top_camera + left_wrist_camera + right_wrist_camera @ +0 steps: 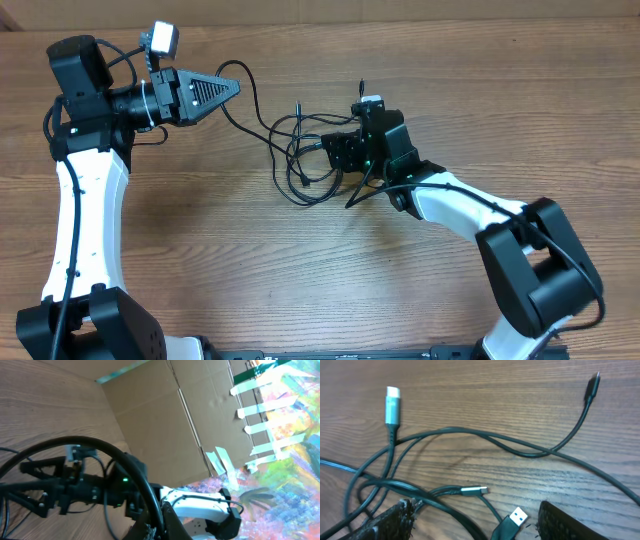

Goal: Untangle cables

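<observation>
A wooden table (450,60) seen from above, with two white and black robot arms reaching in from its near edge. The left arm (85,215) stands at the left and the right arm (470,210) comes in from the right.

The left gripper (225,88) is raised and points towards the centre. Its jaws are closed, apparently pinching one strand that trails down from its tip. The right gripper (345,152) sits low over the centre with its jaws spread wide and holds nothing. Its two fingers straddle the cords.

The cables (300,160) lie in the middle of the table as a loose tangle of thin black loops, just beside and partly under the right gripper. The right wrist view shows several ends:
- A silver-tipped plug (393,405) lies at upper left.
- A USB-A plug (517,517) lies between the fingers.
- A slim USB-C plug (472,491) is near it.
- A small black plug (592,382) is far off at upper right.

The main risk is the right gripper closing on two crossed strands at once, since several overlap under its jaws. A pull would then tighten the knot rather than free it. Closing on the USB-A plug's hard edge could make it skid out. If the arms pull apart too hard, the strand could slip from the left gripper.
</observation>
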### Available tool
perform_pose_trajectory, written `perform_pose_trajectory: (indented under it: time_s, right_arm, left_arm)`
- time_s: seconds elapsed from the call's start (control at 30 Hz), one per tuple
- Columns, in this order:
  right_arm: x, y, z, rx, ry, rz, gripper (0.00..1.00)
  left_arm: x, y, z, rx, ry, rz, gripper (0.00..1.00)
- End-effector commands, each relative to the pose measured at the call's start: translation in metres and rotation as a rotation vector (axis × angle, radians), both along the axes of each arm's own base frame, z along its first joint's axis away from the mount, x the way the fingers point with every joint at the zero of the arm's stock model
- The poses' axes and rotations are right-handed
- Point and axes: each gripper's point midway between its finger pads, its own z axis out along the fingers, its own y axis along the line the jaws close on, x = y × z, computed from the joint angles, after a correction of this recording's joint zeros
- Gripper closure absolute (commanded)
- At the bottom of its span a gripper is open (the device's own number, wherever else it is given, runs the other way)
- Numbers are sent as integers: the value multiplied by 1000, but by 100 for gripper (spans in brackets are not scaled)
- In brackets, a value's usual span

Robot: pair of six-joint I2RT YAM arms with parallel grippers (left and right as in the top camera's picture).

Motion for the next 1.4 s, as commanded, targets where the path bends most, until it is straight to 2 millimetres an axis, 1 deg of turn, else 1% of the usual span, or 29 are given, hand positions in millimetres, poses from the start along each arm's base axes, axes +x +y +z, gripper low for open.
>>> perform_pose_trajectory:
  time_s: [0.0, 0.07, 0.13, 0.2, 0.27, 0.3, 0.43, 0.53, 0.63, 0.7, 0.77, 0.9, 0.97, 1.1, 1.2, 1.37]
  right_arm:
    - [-1, 1, -28, -21, 43, -15, 25]
    - [-1, -1, -42, -39, 59, -25, 29]
    - [0, -5, -50, -55, 66, -41, 48]
    - [2, -6, -51, -52, 64, -44, 73]
    - [3, -7, -49, -49, 60, -47, 94]
    - [3, -7, -49, -46, 61, -50, 96]
    - [5, -11, -49, 14, 103, -117, 96]
    - [9, -27, -49, 55, 154, -198, 96]
    - [9, -56, -51, 102, 245, -324, 96]
    - [7, -80, -54, 129, 319, -418, 96]
    - [3, -104, -57, 162, 395, -489, 96]
    - [-7, -142, -66, 231, 534, -583, 96]
    - [-13, -161, -72, 252, 593, -639, 96]
    - [-22, -190, -80, 273, 662, -737, 96]
    - [-27, -201, -82, 271, 685, -768, 96]
    - [-26, -202, -82, 272, 685, -771, 96]
  left_arm:
    - [-6, -7, 12, -12, -12, -41, 96]
    - [-6, -7, 12, -12, -11, -42, 96]
    - [-6, -7, 11, -12, -11, -41, 96]
    - [-6, -7, 11, -12, -11, -41, 96]
    - [-5, -7, 11, -11, -11, -39, 96]
    - [-4, -6, 11, -9, -11, -35, 96]
    - [-2, -5, 10, -2, -9, -18, 96]
    - [-1, -2, 10, -2, -9, -11, 96]
    - [0, 3, 10, -3, -9, 1, 96]
    - [1, 6, 10, -2, -9, 9, 96]
    - [1, 10, 10, -2, -9, 19, 96]
    - [7, 20, 8, 9, -7, 65, 96]
    - [12, 28, 6, 22, -3, 107, 96]
    - [18, 42, 3, 35, 2, 166, 96]
    - [21, 50, 1, 42, 14, 199, 96]
    - [24, 51, -6, 59, 32, 227, 96]
